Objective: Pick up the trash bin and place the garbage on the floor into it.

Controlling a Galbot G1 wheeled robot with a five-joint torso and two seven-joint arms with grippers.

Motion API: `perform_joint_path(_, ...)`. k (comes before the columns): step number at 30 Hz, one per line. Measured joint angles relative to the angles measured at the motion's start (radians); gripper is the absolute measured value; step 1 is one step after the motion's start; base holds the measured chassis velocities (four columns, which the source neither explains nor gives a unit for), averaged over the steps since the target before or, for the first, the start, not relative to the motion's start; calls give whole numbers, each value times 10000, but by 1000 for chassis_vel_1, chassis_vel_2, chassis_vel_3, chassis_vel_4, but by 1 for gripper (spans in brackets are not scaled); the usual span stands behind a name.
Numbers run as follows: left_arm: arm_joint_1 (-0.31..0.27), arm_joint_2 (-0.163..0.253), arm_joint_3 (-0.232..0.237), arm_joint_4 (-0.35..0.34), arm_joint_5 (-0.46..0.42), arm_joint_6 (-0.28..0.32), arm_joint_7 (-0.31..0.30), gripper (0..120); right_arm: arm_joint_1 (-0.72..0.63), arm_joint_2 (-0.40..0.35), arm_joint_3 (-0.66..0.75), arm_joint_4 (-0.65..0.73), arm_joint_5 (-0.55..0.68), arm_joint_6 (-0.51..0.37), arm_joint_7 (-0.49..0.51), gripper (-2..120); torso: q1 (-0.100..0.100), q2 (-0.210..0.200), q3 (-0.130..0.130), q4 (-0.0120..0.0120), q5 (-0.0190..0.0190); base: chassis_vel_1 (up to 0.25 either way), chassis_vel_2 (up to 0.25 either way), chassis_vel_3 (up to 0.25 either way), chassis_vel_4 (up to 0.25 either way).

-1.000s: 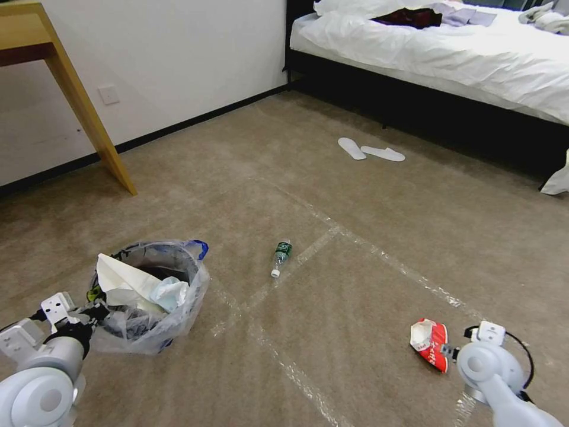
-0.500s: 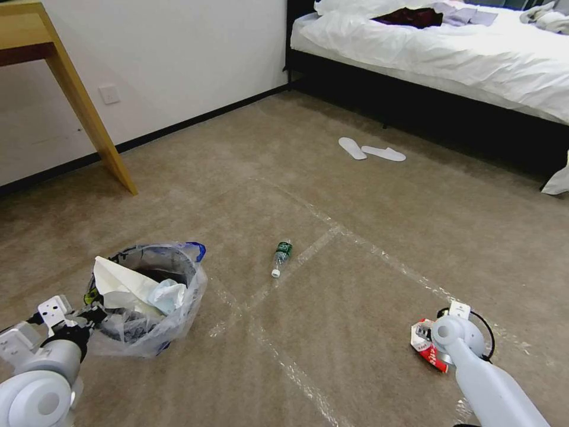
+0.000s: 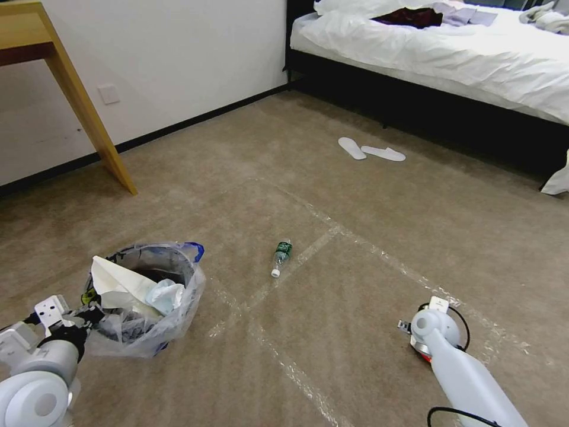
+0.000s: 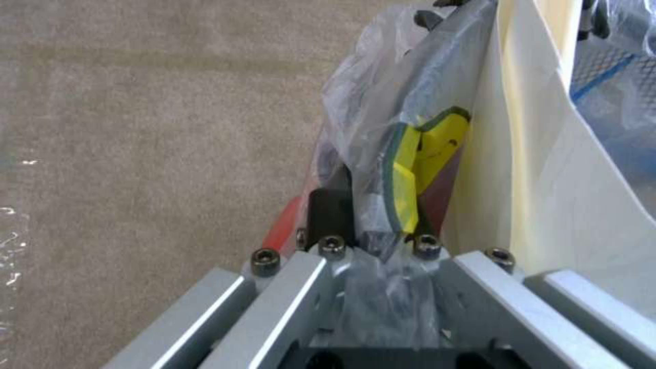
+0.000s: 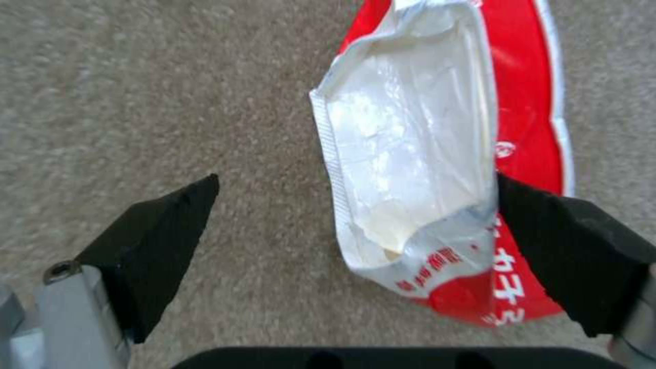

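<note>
Right tool [image 5: 355,205] gapes astride red wrapper [image 5: 437,154]; left tool [image 4: 372,230] clenches trash bin [image 3: 145,299] rim.

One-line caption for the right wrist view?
Open right gripper straddling one end of a torn red wrapper on the carpet.

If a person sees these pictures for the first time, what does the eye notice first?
Probably the right end effector, open and low over a torn red wrapper on the carpet. Next, at the robot's left, the left end effector shut on the rim of the bag-lined trash bin, already holding white paper. A small bottle lies between them.
</note>
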Motion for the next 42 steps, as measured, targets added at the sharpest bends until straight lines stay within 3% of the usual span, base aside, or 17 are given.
perform_joint_path(10,-2,64,34,163,-1,1,13,0,142,-64,150,-447,-249,179,-292,98,0,0,-1,-2,-3,0,0,0,0)
perform_joint_path(20,-101,36,149,335,-1,0,24,0,143,-32,277,-854,-508,394,-715,61,0,0,-2,-1,-2,0,0,0,0)
perform_joint_path(36,-48,73,158,333,14,-25,66,0,-278,-11,395,-215,-797,701,-730,3,1,0,-1,-2,1,0,0,0,0)
perform_joint_path(42,-22,76,156,217,-7,-25,56,0,-869,-474,614,1292,-905,1073,-1011,0,0,0,-1,-2,-2,0,0,0,0)
